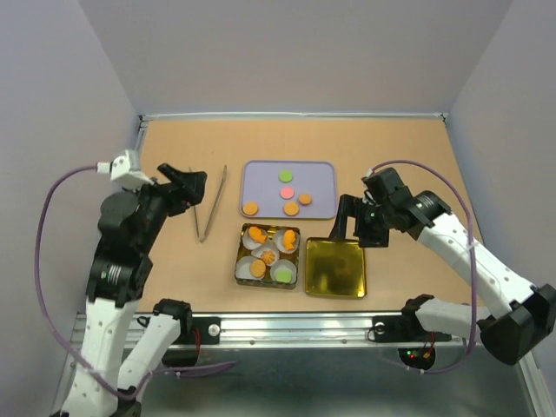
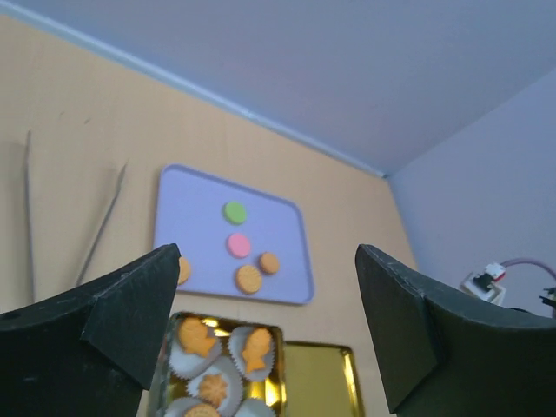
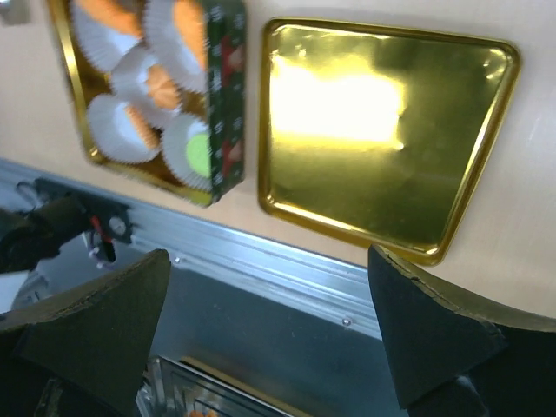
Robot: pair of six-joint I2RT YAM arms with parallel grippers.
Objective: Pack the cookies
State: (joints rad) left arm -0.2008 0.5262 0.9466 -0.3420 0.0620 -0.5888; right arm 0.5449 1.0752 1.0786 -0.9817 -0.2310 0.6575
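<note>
**Loose cookies [image 1: 288, 192] on the tray [image 1: 261, 174], reachable from either side**

Both my hands are spread and carry nothing. My left hand [image 1: 184, 178] hangs over the tabletop [image 1: 174, 139], left of the lavender tray. My right hand [image 1: 356, 224] hangs at the far edge of the gold lid [image 1: 334, 269], off the tray's near right corner.

The cookies lie flat on the tray: one green, one pink, three orange. From my left hand they lie to the right, past the tongs [image 1: 208, 204], whose long axis runs away from me.

The right-side cluster looks nearer my right hand. The lone orange cookie [image 1: 250, 208] looks nearer my left. The tin [image 1: 237, 265] sits just this side of the tray, its paper cups [image 1: 257, 243] holding cookies.
</note>
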